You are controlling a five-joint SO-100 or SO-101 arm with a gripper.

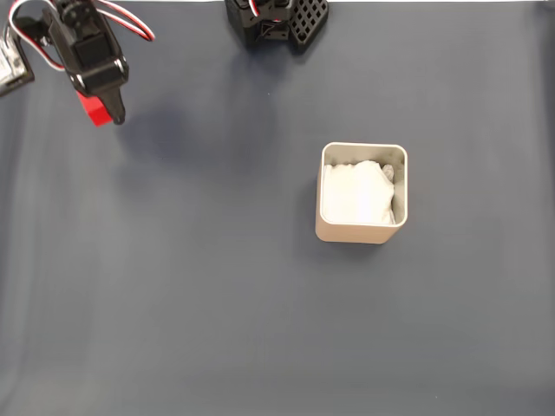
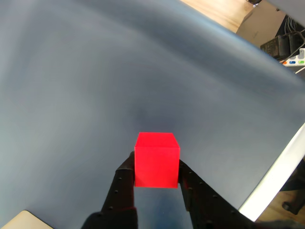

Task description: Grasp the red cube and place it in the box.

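A small bright red cube [image 2: 156, 161] sits clamped between my two black fingers in the wrist view, raised off the dark grey mat. In the fixed view my gripper [image 1: 102, 111] hangs at the upper left, shut on the cube [image 1: 91, 109], most of which the black arm covers. The box [image 1: 362, 229], beige with rounded corners and white padding inside, stands right of centre, well away from the gripper toward the lower right.
The arm's black base [image 1: 277, 22] sits at the top centre of the fixed view. The arm's wrist camera shows at the left edge. In the wrist view the mat's edge [image 2: 274, 174] and a wooden surface [image 2: 217, 14] show beyond it.
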